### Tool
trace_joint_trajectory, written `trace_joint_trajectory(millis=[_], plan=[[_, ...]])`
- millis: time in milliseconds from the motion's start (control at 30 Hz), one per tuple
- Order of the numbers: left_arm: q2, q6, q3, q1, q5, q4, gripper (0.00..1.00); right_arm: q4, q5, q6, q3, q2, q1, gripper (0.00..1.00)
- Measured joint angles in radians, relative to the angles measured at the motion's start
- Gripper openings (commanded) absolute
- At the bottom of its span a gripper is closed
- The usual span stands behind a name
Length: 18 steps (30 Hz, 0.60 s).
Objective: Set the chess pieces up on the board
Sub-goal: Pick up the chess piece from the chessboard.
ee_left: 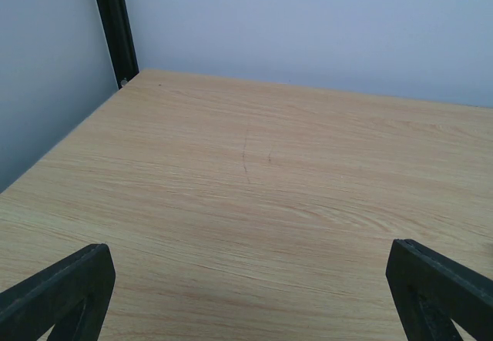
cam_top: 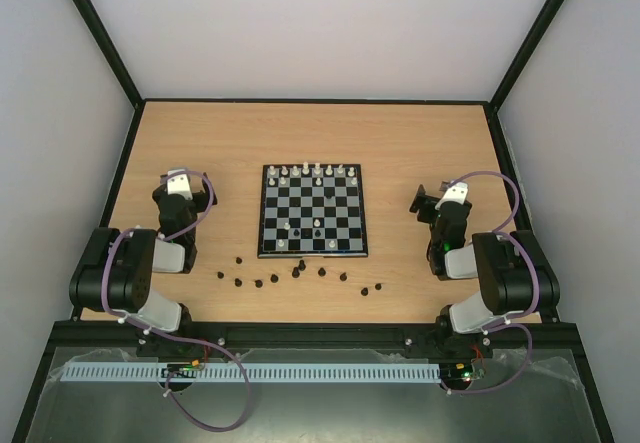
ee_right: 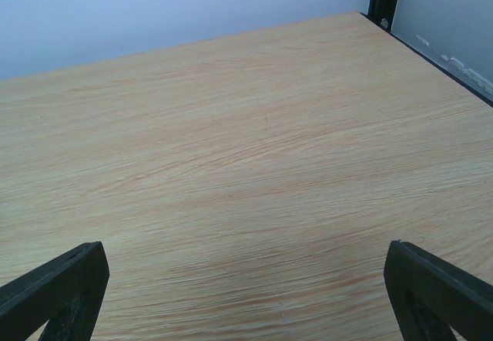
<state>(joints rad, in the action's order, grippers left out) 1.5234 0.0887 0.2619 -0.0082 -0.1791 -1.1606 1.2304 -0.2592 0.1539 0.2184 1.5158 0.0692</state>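
While the board [cam_top: 313, 211] is lying flat at the middle of the surface [cam_top: 420, 143], both arms are sitting folded, one to each side of it and well apart from it. The left hand [ee_left: 248, 287] is gaping wide with nothing between its fingers [ee_left: 65, 287]; its wrist view is catching only the two dark tips, cut off by the bottom edge, over wood grain. The right hand [ee_right: 245, 283] is likewise standing wide and holding nothing, its fingers [ee_right: 435, 283] also being clipped by the frame. Neither wrist view is taking in the board. From above, a row of white chess pieces [cam_top: 312, 171] is lining the board's far edge, and a few more are standing on squares toward its near edge, all showing too small to tell which figures they are. A scatter of black chess pieces [cam_top: 290, 275] is sitting on the surface just off the board's near edge; whether they are standing upright or lying toppled I cannot tell
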Motion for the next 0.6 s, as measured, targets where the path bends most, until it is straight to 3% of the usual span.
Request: trace_joint_trajectory(millis=[600], plan=[[0.0, 0.0, 0.0, 0.0, 0.0, 0.0, 0.99, 0.0, 0.01, 0.0, 0.0, 0.0, 0.0, 0.99]])
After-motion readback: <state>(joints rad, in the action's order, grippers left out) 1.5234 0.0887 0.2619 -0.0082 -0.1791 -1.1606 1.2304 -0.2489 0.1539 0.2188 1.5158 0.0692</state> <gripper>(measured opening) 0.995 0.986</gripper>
